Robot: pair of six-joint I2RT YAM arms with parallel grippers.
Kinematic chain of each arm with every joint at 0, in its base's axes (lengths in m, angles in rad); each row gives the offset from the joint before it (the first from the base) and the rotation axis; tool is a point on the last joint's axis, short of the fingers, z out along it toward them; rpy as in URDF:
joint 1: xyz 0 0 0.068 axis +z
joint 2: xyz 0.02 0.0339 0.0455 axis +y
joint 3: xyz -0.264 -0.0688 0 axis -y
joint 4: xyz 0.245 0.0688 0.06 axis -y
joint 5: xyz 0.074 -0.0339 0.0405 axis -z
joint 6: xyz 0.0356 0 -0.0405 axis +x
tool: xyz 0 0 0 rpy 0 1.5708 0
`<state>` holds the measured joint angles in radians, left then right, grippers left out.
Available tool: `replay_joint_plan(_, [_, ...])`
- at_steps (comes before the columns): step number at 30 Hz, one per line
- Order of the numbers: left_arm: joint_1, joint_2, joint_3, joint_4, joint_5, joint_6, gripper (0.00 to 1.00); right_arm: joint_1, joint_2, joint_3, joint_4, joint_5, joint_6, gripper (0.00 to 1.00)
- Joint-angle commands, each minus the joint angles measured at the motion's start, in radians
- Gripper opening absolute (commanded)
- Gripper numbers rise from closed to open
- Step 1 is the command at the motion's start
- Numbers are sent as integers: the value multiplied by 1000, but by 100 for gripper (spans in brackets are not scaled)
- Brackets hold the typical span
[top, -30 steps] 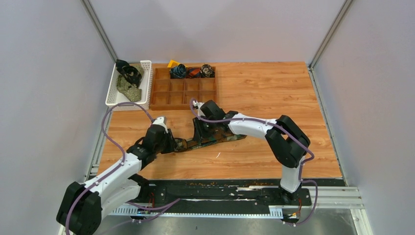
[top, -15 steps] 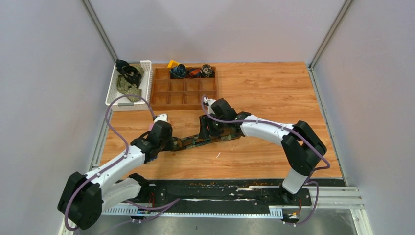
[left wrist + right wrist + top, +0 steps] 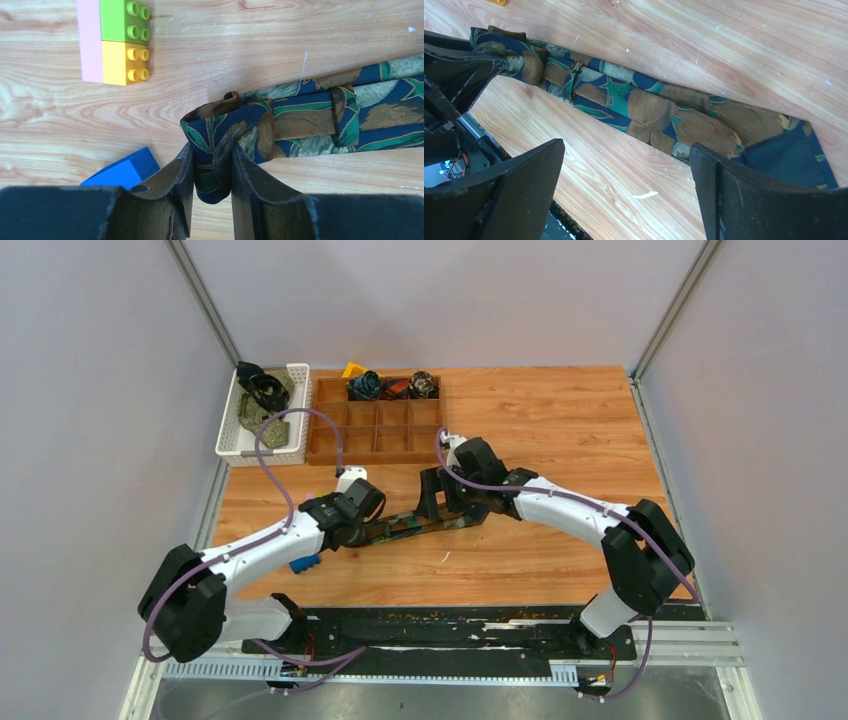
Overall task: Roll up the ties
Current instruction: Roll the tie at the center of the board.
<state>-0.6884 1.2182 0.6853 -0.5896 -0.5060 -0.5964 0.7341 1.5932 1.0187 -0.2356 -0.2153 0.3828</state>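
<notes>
Progress: roll barely begun; tie mostly flat.
My left fingers: pinching folded end.
My right fingers: wide, empty.

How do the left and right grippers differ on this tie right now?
The left gripper is shut on the folded narrow end of the tie; the right gripper is open wide, holding nothing. Left is at the tip; right hangs over the broader half. Both face the same leaf-patterned tie.
</notes>
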Motion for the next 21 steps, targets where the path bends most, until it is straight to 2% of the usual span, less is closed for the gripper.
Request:
replay_joint_plan(1, [-52, 69, 68, -102, -145, -20, 32, -23, -74, -26, 37, 18, 3, 99])
replay_joint_plan(11, [-168, 264, 229, -260, -338, -93, 31, -64, -150, -82, 50, 57, 29, 99])
replay_joint_plan(21, [-237, 432, 332, -286, -361, -102, 31, -129, -300, -172, 66, 157, 89, 99])
